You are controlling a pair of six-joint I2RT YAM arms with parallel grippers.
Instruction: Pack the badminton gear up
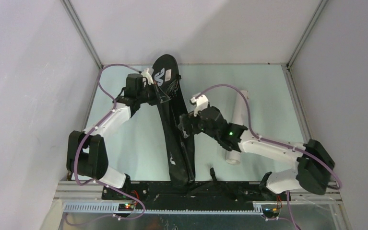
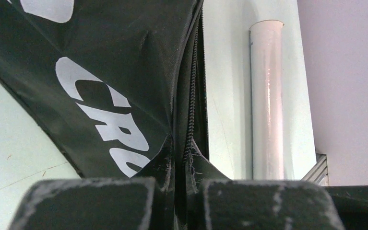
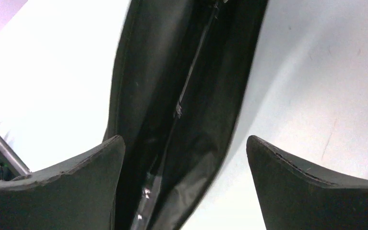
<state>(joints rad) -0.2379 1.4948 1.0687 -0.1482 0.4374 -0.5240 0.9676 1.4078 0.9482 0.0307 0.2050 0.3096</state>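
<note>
l fingers (image 2: pixel 90 206) clamped on bag (image 1: pixel 173 139) edge, arm stretched fwd | r fingers (image 3: pixel 76 189) apart, over bag

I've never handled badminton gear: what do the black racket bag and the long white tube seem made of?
The black racket bag looks like soft matte synthetic fabric: it creases and puckers beside its zip. The long white tube looks like stiff plastic or coated cardboard, I cannot tell which; smooth, with a faint sheen along its straight side.
</note>
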